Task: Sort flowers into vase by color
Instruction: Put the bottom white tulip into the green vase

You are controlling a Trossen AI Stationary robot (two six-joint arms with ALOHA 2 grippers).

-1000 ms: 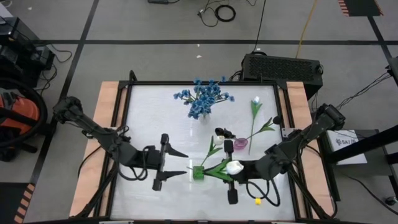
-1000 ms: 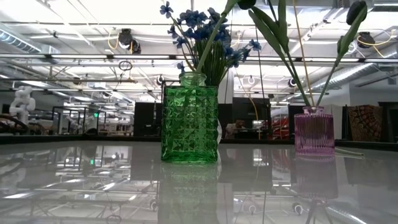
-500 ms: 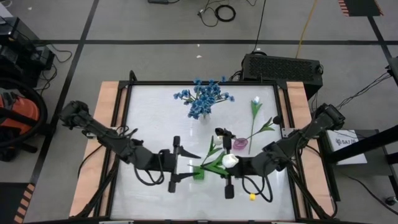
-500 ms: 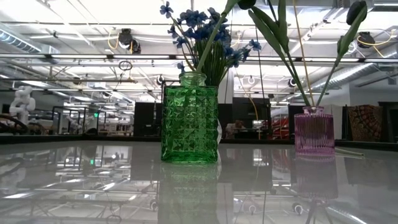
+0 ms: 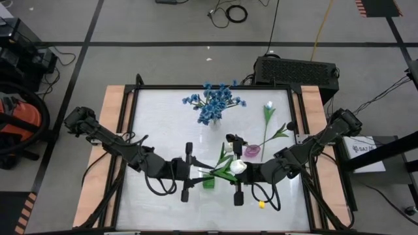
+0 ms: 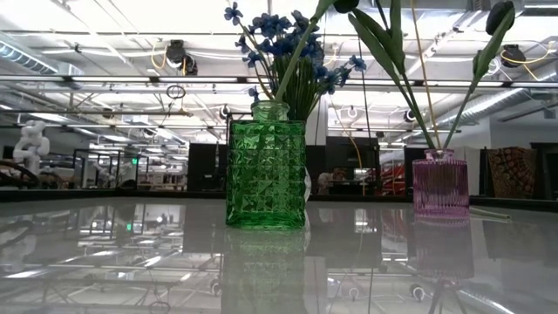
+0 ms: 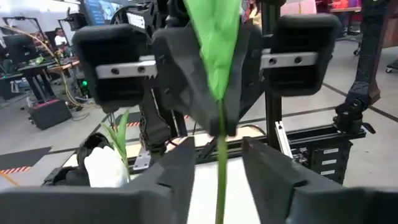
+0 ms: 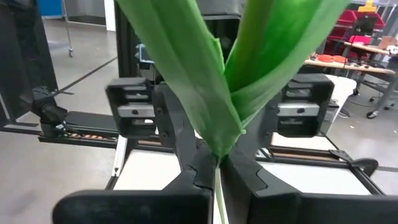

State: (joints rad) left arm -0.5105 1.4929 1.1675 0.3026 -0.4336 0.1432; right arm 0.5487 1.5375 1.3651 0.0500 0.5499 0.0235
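My right gripper [image 8: 217, 167] is shut on a white tulip, whose bud [image 5: 238, 166] shows beside it above the green vase [image 5: 208, 183]. My left gripper [image 7: 217, 155] faces it from the table's left. It is open, one finger on each side of the tulip's thin stem [image 7: 219, 180], with a gap showing on both sides. In the low view a green stem [image 6: 301, 54] slants up out of the green vase [image 6: 266, 170]. Blue flowers [image 5: 214, 104] stand at the far middle. Dark tulips [image 5: 232, 138] stand in the pink vase [image 5: 252, 151]. My right gripper pinches the tulip's stem [image 8: 217, 163] between its two fingers, just below where the long leaves fork. The fingers lie level, coming from the table's right, across the stem. The stem stands upright in the hold and the leaves rise above the fingers.
Another white tulip [image 5: 268, 108] with its leaves lies flat on the table at the far right. The pink vase [image 6: 440, 183] stands close behind my right arm. The near left part of the table holds nothing but my left arm.
My left gripper has gone toward the table's right edge until its fingers stand around the tulip's stem, facing my right gripper. Its fingers have come closer together. The vases have kept still.
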